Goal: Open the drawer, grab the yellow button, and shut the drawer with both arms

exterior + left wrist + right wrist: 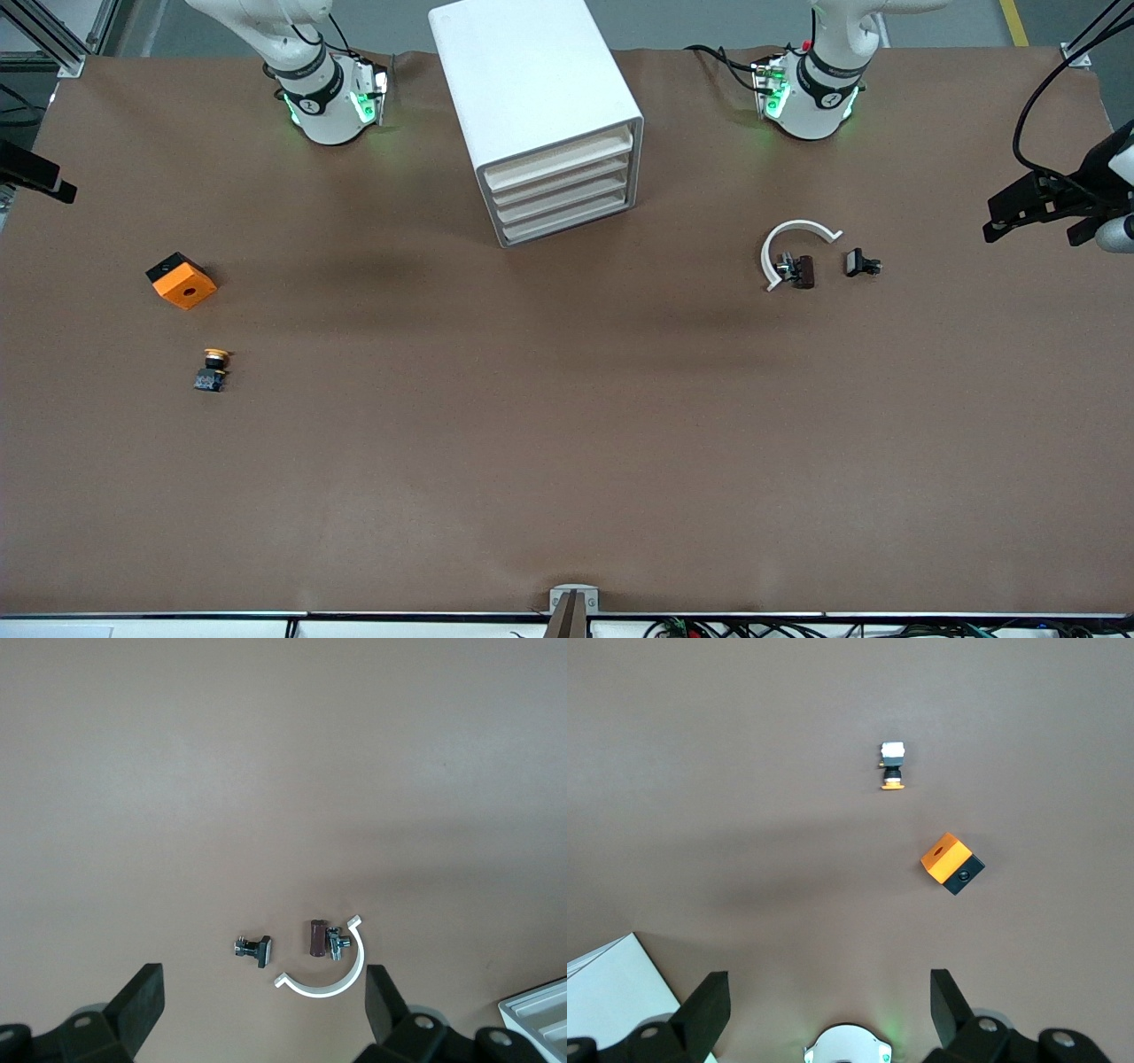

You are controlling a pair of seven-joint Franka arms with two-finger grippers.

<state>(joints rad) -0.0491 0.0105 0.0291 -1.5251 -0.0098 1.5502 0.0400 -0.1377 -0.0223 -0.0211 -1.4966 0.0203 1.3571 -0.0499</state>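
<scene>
The button (213, 369) lies on its side on the bare brown table (549, 443), toward the right arm's end, nearer to the front camera than the orange block (182, 280) and a little apart from it. It looks light and hard, a round orange cap on a stubby dark body, so I would guess it rolls or skids easily if nudged; the surest hold seems to be across the squarish dark body rather than on the rounded cap. It sits in the open, not in the white drawer cabinet (540, 115), which stands between the two arm bases with all its drawers pushed in. The right gripper (824, 1010) hangs high above the table near its own base, jaws spread wide and holding nothing, looking down on both the button and the block. The left gripper (261, 1010) waits likewise over its end of the table, jaws released and empty, above a white curved clip (793, 248), a small brown part (802, 271) beside it and a small black part (861, 263) just farther along. Nothing crowds the button; only the block is close enough to be bumped by a careless approach from that side.
</scene>
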